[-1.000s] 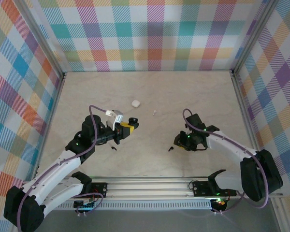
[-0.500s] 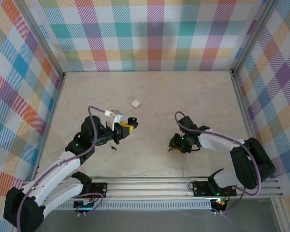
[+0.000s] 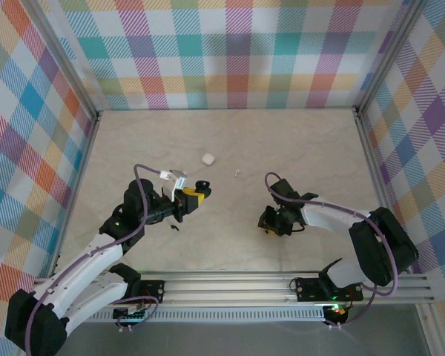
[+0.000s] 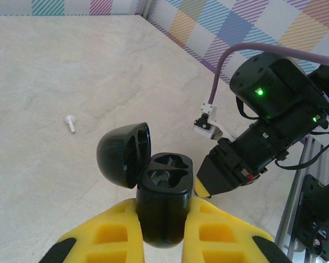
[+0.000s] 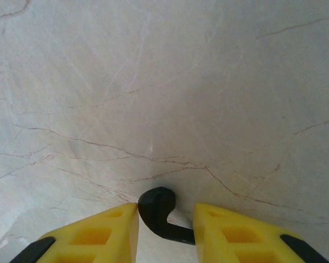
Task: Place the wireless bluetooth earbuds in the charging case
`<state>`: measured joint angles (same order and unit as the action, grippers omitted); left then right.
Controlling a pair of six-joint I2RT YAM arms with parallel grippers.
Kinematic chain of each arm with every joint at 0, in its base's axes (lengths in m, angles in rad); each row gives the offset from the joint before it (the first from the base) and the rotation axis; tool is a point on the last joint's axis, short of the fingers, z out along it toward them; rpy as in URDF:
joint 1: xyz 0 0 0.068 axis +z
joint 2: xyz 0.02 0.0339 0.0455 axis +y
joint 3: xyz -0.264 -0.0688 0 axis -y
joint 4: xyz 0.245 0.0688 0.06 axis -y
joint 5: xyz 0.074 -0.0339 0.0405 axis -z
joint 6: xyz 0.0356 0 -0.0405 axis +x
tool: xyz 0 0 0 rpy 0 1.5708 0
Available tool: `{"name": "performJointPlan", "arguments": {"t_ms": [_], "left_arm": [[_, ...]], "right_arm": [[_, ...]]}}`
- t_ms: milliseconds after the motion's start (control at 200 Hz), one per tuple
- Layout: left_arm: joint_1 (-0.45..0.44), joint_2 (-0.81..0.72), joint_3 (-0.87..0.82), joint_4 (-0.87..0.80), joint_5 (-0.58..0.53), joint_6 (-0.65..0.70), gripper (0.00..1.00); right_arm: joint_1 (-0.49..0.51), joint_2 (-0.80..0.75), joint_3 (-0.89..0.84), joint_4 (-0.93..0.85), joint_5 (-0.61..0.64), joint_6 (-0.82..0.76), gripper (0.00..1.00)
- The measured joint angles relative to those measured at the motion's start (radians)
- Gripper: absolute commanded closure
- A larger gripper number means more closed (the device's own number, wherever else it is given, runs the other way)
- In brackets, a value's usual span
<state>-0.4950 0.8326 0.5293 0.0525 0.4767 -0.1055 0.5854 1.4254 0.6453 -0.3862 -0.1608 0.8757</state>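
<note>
Within right pincer (image 5: 165, 219), black earbud (image 5: 155, 207).

The black earbud (image 5: 155, 203) is having its stem end hidden by one finger between the right gripper (image 5: 165, 212) fingers; whether it is being pinched cannot be told. The black charging case (image 4: 165, 183) is showing its base between the left gripper (image 4: 164, 219) pads.

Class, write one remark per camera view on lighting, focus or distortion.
Top external: even, soft light on the table, and the wall posts splay from lens distortion. Left wrist: black case sharp, and a green light on the right arm glares. Right wrist: black earbud sharp between the yellow fingers, no glare.
</note>
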Motion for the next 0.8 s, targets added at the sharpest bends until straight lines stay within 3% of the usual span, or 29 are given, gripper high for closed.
{"name": "performJointPlan", "arguments": {"t_ms": [800], "left_arm": [[0.001, -0.042, -0.006, -0.002, -0.008, -0.004, 1.0]], "right_arm": [[0.05, -0.005, 0.03, -0.011, 0.015, 0.023, 0.66]]}}
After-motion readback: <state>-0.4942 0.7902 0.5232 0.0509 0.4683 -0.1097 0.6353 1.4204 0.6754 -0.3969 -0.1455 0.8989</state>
